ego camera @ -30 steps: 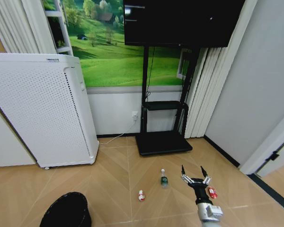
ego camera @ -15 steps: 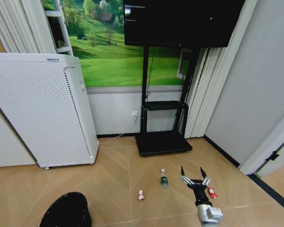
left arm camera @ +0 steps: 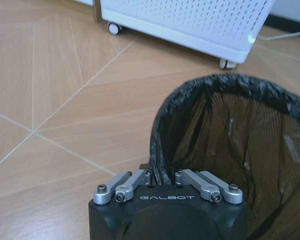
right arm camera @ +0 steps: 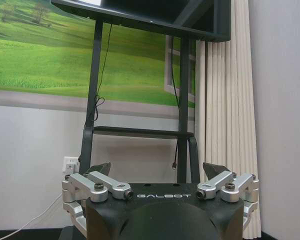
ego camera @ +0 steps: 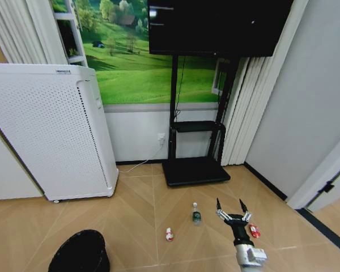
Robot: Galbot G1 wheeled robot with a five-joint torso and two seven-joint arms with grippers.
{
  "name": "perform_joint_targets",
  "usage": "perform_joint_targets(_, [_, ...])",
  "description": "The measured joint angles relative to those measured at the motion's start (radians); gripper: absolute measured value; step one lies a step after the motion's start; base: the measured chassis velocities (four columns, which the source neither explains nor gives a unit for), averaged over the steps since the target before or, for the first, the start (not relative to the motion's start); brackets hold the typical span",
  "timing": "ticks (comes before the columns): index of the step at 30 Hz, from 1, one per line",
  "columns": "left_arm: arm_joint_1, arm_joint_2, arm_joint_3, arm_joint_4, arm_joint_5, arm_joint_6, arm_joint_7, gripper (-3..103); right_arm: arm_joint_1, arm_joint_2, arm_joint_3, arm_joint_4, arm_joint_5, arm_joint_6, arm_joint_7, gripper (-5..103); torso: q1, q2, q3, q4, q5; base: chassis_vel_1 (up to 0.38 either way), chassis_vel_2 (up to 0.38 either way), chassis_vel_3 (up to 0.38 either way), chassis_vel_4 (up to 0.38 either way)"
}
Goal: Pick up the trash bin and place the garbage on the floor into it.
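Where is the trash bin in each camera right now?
Head: trash bin at the bottom left corner.
Left wrist: close up, its rim clamped by the left gripper.
Right wrist: this camera faces the TV stand instead.
Shared landmark: the white perforated appliance, behind the bin in the head and left wrist views.

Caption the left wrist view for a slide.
Left hand shut on the black mesh trash bin's rim, above the wooden floor.

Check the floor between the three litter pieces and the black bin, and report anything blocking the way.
Nothing visible: only bare floor lies between the bottle, the two red-and-white pieces, and the trash bin.
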Motion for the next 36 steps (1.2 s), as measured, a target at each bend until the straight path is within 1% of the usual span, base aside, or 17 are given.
perform_joint_targets(1, [0.001, -0.003, -0.004, -0.005, 0.000, -0.035, 0.021, 9, 0.003, 0.000, 0.000, -0.005, 0.000, 0.008, 0.001, 100, 0.000, 0.000, 0.000, 0.0000, 0.0000, 0.000, 0.000, 0.000, 0.000])
perform_joint_targets(2, [0.001, -0.007, -0.009, -0.012, 0.005, -0.080, 0.039, 7, 0.003, 0.000, 0.000, -0.008, -0.001, 0.015, 0.001, 100, 0.000, 0.000, 0.000, -0.0001, -0.0001, 0.000, 0.000, 0.000, 0.000])
perform_joint_targets(3, [0.001, -0.010, -0.016, -0.019, 0.023, -0.115, 0.051, 7, 0.003, 0.001, 0.000, -0.012, -0.002, 0.021, 0.001, 100, 0.000, 0.000, 0.000, -0.0001, -0.0004, 0.000, 0.000, 0.000, 0.000])
perform_joint_targets(4, [0.001, -0.010, -0.016, -0.019, 0.023, -0.115, 0.051, 7, 0.003, 0.001, 0.000, -0.012, -0.002, 0.021, 0.001, 100, 0.000, 0.000, 0.000, -0.0001, -0.0004, 0.000, 0.000, 0.000, 0.000])
perform_joint_targets(6, [0.003, -0.014, -0.038, -0.039, 0.087, -0.191, 0.086, 7, 0.000, 0.007, 0.000, -0.019, -0.001, 0.031, 0.001, 100, 0.000, 0.000, 0.000, 0.0000, 0.0003, 0.000, 0.000, 0.000, 0.000])
perform_joint_targets(7, [0.003, -0.014, -0.038, -0.039, 0.087, -0.191, 0.086, 7, 0.000, 0.007, 0.000, -0.019, -0.001, 0.031, 0.001, 100, 0.000, 0.000, 0.000, 0.0000, 0.0003, 0.000, 0.000, 0.000, 0.000])
perform_joint_targets(8, [0.006, -0.015, -0.053, -0.054, 0.115, -0.220, 0.101, 7, -0.003, 0.011, 0.001, -0.023, -0.004, 0.033, 0.001, 100, 0.000, 0.000, 0.000, 0.0000, 0.0001, 0.000, 0.000, 0.000, 0.000])
perform_joint_targets(10, [0.011, -0.017, -0.078, -0.088, 0.139, -0.252, 0.117, 7, -0.009, 0.015, 0.003, -0.026, -0.021, 0.030, -0.013, 100, 0.000, 0.000, 0.000, -0.0001, 0.0003, 0.000, 0.000, 0.000, 0.000])
perform_joint_targets(11, [0.011, -0.017, -0.078, -0.088, 0.139, -0.252, 0.117, 7, -0.009, 0.015, 0.003, -0.026, -0.021, 0.030, -0.013, 100, 0.000, 0.000, 0.000, -0.0001, 0.0003, 0.000, 0.000, 0.000, 0.000])
perform_joint_targets(16, [0.023, -0.029, -0.102, -0.131, 0.152, -0.295, 0.132, 7, -0.010, 0.021, -0.003, -0.024, -0.045, 0.018, -0.024, 100, 0.000, 0.000, 0.000, -0.0001, 0.0002, 0.000, 0.000, 0.000, 0.000])
perform_joint_targets(18, [0.025, -0.031, -0.102, -0.133, 0.153, -0.298, 0.134, 7, -0.010, 0.022, -0.004, -0.024, -0.047, 0.018, -0.024, 100, 0.000, 0.000, 0.000, -0.0001, 0.0002, 0.000, 0.000, 0.000, 0.000])
perform_joint_targets(25, [0.032, -0.057, -0.082, -0.132, 0.173, -0.333, 0.145, 7, -0.009, 0.016, -0.008, -0.036, -0.049, 0.033, -0.028, 100, 0.000, 0.000, 0.000, -0.0001, 0.0001, 0.051, 0.054, -0.044, -0.049])
perform_joint_targets(33, [0.036, -0.062, -0.074, -0.134, 0.173, -0.339, 0.148, 7, -0.002, 0.015, -0.020, -0.045, -0.053, 0.033, -0.029, 100, 0.000, 0.000, 0.000, -0.0001, 0.0002, 0.201, 0.165, -0.171, -0.180])
perform_joint_targets(36, [0.035, -0.064, -0.072, -0.131, 0.172, -0.341, 0.152, 7, 0.014, 0.016, -0.025, -0.046, -0.053, 0.033, -0.012, 100, 0.000, 0.000, 0.000, 0.0000, 0.0003, 0.242, 0.229, -0.231, -0.222])
